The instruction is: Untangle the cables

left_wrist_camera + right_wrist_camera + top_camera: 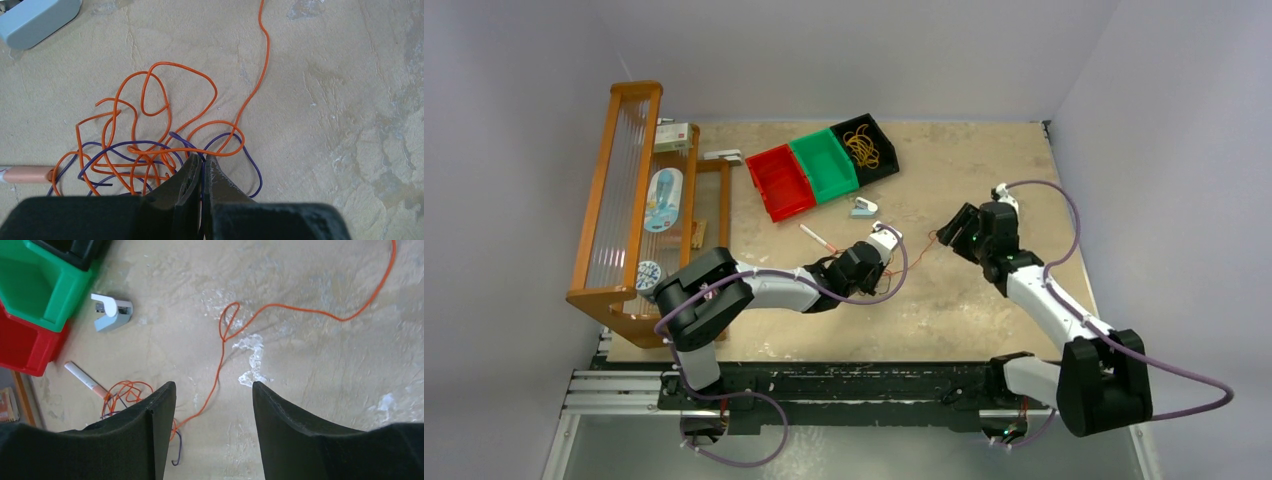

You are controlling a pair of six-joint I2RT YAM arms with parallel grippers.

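Observation:
A tangle of thin cables lies on the tan table: an orange cable [268, 50] in several loops, crossed with a purple cable [259, 170]. My left gripper [204, 159] is low at the near edge of the tangle, shut on the purple cable, which runs between its fingers. One long orange strand [219, 367] trails right across the table towards my right gripper [214, 387]. That gripper hovers above the strand, open, with nothing between its fingers. In the top view the left gripper [886, 250] and right gripper [952, 228] face each other, with the orange strand [921, 247] between them.
A red bin [780, 182], a green bin [824, 165] and a black bin [866, 148] holding yellow-orange loops stand at the back. A pen [82, 376] lies at the tangle's left, near a small grey-white object [112, 312]. A wooden rack [624, 190] lines the left side.

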